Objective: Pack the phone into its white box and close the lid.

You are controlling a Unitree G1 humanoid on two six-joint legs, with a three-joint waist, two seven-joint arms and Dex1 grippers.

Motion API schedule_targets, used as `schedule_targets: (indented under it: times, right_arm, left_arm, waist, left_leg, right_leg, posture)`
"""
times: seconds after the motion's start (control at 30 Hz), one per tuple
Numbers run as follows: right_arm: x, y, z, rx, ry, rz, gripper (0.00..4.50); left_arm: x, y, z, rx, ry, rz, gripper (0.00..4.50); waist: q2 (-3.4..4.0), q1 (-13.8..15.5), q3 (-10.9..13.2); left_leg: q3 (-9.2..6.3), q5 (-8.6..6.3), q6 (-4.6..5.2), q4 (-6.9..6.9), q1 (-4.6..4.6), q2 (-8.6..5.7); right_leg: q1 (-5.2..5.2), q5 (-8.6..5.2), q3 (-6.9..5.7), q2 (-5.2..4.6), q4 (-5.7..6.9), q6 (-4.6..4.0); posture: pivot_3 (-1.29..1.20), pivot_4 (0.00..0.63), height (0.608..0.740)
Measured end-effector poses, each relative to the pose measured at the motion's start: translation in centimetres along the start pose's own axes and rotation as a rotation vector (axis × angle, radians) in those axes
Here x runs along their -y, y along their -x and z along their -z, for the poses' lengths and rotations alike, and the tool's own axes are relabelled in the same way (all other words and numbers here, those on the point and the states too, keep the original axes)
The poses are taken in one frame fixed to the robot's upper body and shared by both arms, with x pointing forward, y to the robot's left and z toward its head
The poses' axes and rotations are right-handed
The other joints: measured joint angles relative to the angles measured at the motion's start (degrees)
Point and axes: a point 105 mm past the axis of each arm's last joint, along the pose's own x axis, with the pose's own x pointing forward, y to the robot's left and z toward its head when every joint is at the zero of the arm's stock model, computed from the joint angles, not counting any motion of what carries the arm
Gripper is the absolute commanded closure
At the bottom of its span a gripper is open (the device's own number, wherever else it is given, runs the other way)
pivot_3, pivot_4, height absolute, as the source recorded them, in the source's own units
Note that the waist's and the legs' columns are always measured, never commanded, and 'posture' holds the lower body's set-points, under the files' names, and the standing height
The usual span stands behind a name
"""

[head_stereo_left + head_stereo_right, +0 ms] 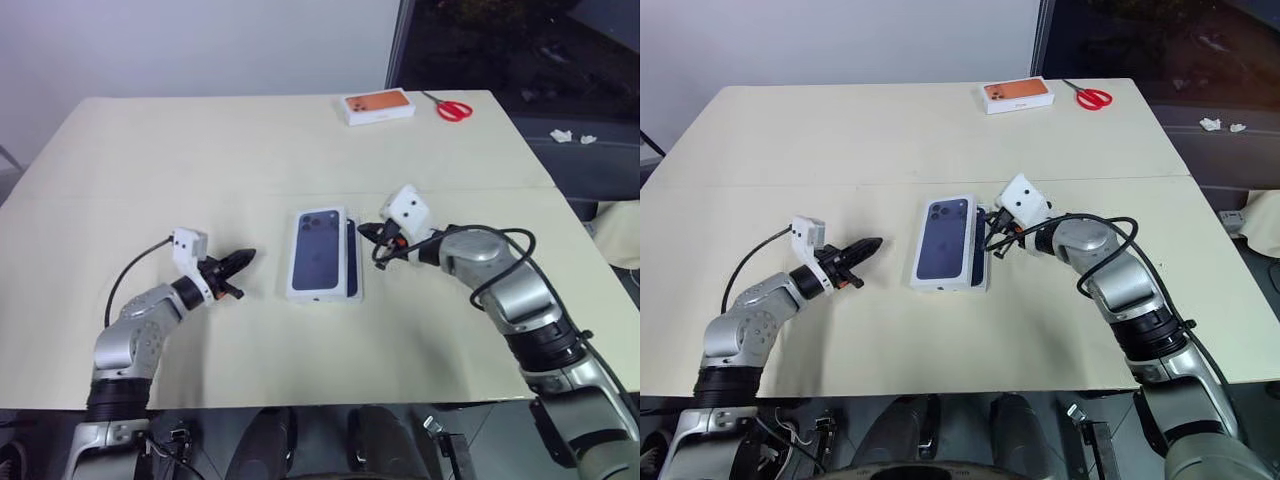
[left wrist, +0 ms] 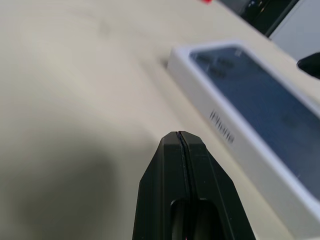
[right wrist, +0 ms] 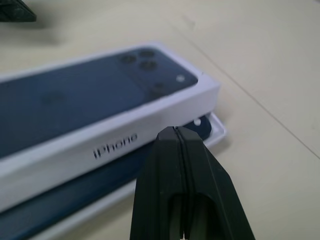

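Table [image 1: 150, 150] mid: phone [image 3: 75, 200] already in box [image 3: 212, 137], lid [image 1: 318, 252] on top but skewed, not seated. L gripper [image 1: 243, 258] shut, empty, apart; R gripper [image 1: 366, 233] shut at lid edge. Left: square + press lid.

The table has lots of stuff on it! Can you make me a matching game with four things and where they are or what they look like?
Things:
1. lid
2. scissors
3. left gripper
4. orange-topped box

Descriptions:
A. red handles, far edge of the table
B. shut, holding nothing
C. lies askew over the white box, phone showing beneath
D. far side, beside the scissors

Pairs: 1-C, 2-A, 3-B, 4-D
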Motion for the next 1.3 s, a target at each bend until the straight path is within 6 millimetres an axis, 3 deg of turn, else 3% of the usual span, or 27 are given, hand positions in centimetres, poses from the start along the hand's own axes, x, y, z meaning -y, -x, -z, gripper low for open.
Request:
schedule_targets:
  times: [0.3, 0.43, 0.73, 1.3]
  right_arm:
    - [0.1, 0.0, 0.5, -0.044, 0.047, 0.000, 4.45]
    - [0.1, 0.0, 0.6, -0.052, 0.049, -0.004, 4.45]
    - [-0.2, 0.3, 0.9, -0.066, 0.064, -0.017, 4.45]
    - [0.6, 0.8, 0.5, -0.045, 0.072, 0.026, 4.45]
  left_arm:
    - [1.9, -4.2, 0.2, -0.032, 0.029, 0.080, 4.50]
    - [2.6, -5.1, 0.4, -0.037, 0.041, 0.106, 4.50]
    - [4.4, -6.1, 1.0, -0.041, 0.085, 0.156, 4.50]
    - [5.7, -6.7, 0.5, -0.013, 0.098, 0.161, 4.50]
  waist:
    - [-0.01, 0.06, 0.00]
    - [-0.01, 0.06, 0.00]
    - [-0.01, 0.13, 0.00]
    - [-0.03, 0.00, 0.01]
  left_leg:
    - [-0.01, 0.01, -0.01, 0.04, 0.00, -0.04]
    - [-0.02, 0.01, -0.02, 0.04, 0.00, -0.07]
    - [-0.05, 0.01, -0.02, 0.06, 0.00, -0.14]
    - [-0.06, 0.02, -0.04, 0.06, 0.00, -0.16]
  right_leg:
    - [0.03, 0.00, -0.03, 0.00, 0.02, 0.00]
    - [0.03, 0.01, -0.02, -0.02, 0.03, 0.00]
    - [0.05, 0.01, -0.02, -0.07, 0.03, 0.01]
    - [0.04, 0.01, -0.02, -0.06, 0.04, 0.01]
  posture:
    - [0.00, 0.150, 0.740]
    - [0.00, 0.150, 0.740]
    - [0.00, 0.150, 0.740]
    - [0.00, 0.150, 0.740]
